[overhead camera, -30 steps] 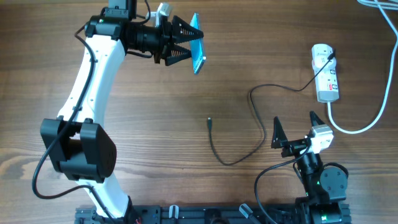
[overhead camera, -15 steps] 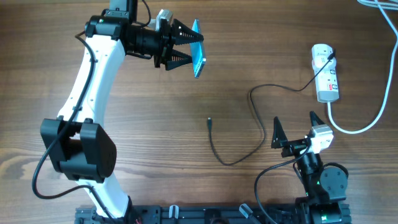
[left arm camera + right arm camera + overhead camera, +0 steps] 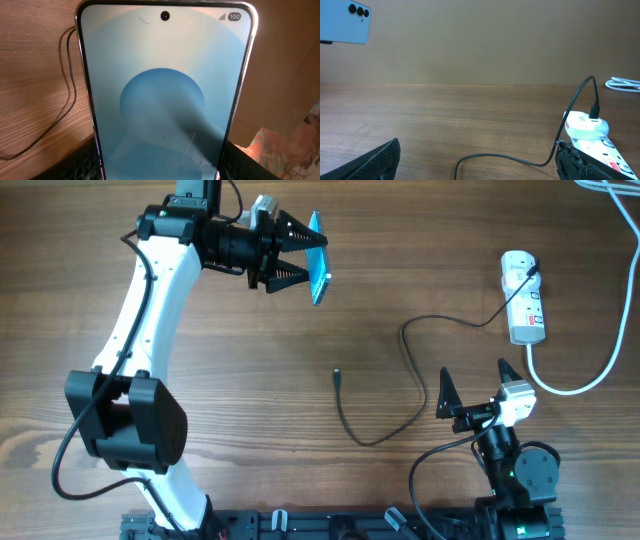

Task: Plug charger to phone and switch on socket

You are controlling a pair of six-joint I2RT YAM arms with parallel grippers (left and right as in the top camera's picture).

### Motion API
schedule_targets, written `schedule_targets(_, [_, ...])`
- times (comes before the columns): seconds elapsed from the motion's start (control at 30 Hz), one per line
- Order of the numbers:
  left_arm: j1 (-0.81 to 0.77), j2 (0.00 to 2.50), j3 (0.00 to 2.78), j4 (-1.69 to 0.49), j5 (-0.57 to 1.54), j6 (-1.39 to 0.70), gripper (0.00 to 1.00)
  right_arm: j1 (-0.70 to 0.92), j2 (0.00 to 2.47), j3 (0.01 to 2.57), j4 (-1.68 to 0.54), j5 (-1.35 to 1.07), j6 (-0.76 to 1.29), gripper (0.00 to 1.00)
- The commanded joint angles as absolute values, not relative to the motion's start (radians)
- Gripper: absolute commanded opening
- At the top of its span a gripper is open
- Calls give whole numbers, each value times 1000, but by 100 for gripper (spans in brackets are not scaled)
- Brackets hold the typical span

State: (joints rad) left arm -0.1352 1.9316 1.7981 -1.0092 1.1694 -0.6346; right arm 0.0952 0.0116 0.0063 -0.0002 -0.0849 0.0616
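My left gripper (image 3: 290,256) is shut on the phone (image 3: 317,252) and holds it on edge above the far middle of the table. In the left wrist view the phone's turquoise screen (image 3: 165,90) fills the frame between the jaws. The right wrist view shows the phone's pale blue back (image 3: 345,21) at top left. The charger, a thin black cable (image 3: 415,360), runs from the socket (image 3: 524,298) in a loop to its free connector (image 3: 337,376) on the table. My right gripper (image 3: 474,388) is open and empty, near the front right, apart from the cable.
A thick white cord (image 3: 612,330) runs from the socket along the right edge. The socket also shows in the right wrist view (image 3: 590,127) with the black cable plugged in. The wooden table (image 3: 250,410) carries nothing else.
The left gripper has held almost still with the phone since a second ago. The right arm, cable and socket have not moved.
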Motion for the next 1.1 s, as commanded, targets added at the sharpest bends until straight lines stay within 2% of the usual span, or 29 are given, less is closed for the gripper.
schedule_targets(0.0, [-127, 1897, 1801, -1003, 1215, -644, 66, 94, 4, 5, 2, -76, 53, 100])
schedule_targets(0.87, [-127, 1897, 1801, -1003, 1250, -645, 66, 94, 5, 5, 2, -76, 53, 100])
schedule_targets(1.07, [-127, 1897, 1801, -1004, 1250, -698, 66, 94, 4, 5, 2, -76, 52, 100])
